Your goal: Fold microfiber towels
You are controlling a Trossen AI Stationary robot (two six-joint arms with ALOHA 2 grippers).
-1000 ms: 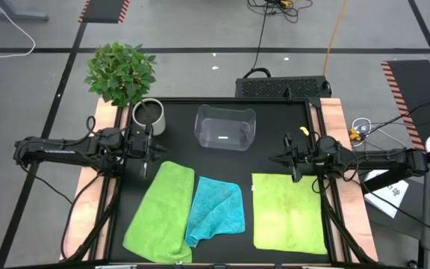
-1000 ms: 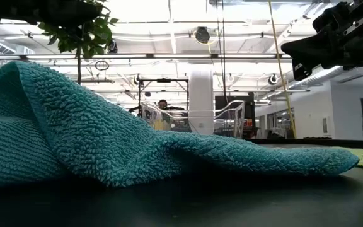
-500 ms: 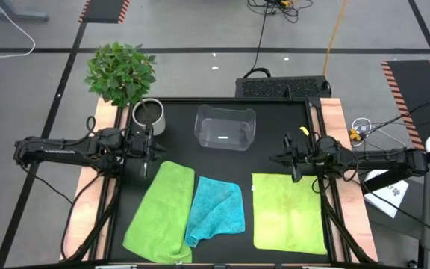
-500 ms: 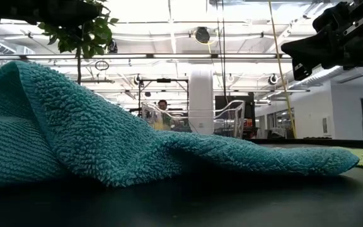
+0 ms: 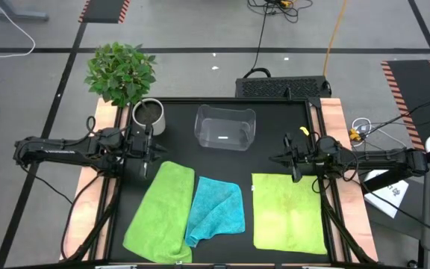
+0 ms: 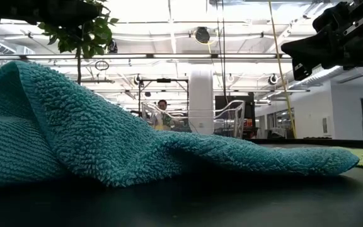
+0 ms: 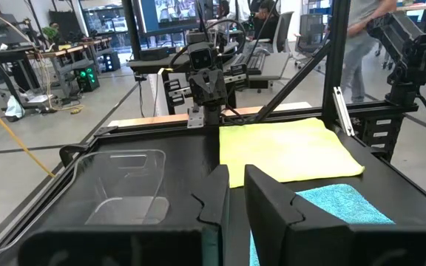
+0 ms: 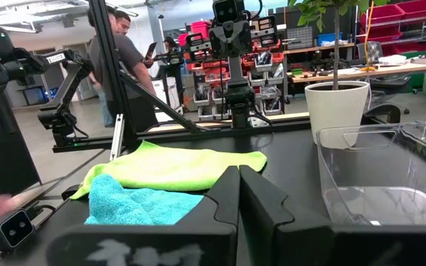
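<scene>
Along the lower edge of the high view my three towels lie on the black bench. The left green towel sits lower left, slanted, its near corner rumpled. The blue towel is bottom centre, crumpled, one edge touching or perhaps just overlapping the green one; I can't tell which. The right green towel lies flat and square at lower right, apart from the blue, which I judge makes it the easiest to fold first. None is folded yet.

Just above them my claws hang over the bench, each at the far edge of its own green towel, holding nothing. My left claw is at centre left with its fingers close together, only a thin gap between them. My right claw, at centre right, looks the same.

Farther up, the bin stands empty at upper centre, likely for finished towels. The potted plant sits at upper left, out of the way.
</scene>
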